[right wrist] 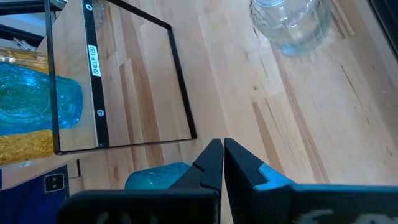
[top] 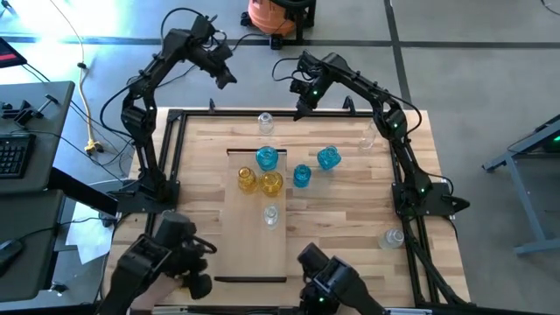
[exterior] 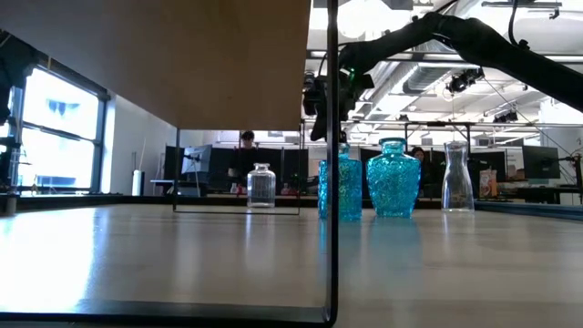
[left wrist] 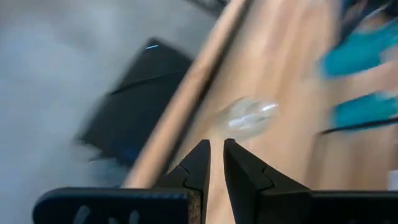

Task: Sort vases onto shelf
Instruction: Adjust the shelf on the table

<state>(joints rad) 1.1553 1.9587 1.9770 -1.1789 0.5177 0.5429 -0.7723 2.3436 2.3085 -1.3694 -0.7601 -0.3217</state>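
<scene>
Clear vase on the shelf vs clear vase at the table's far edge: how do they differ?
The clear vase on the shelf stands on the shelf, near the yellow vases. The clear vase at the far edge stands on the bare tabletop, off the shelf and alone. Both are clear glass and upright.

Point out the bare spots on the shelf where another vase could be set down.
The shelf is bare on its near half, from the clear vase to its dark end strip. The far end is crowded: a blue vase and two yellow vases cluster there.
</scene>
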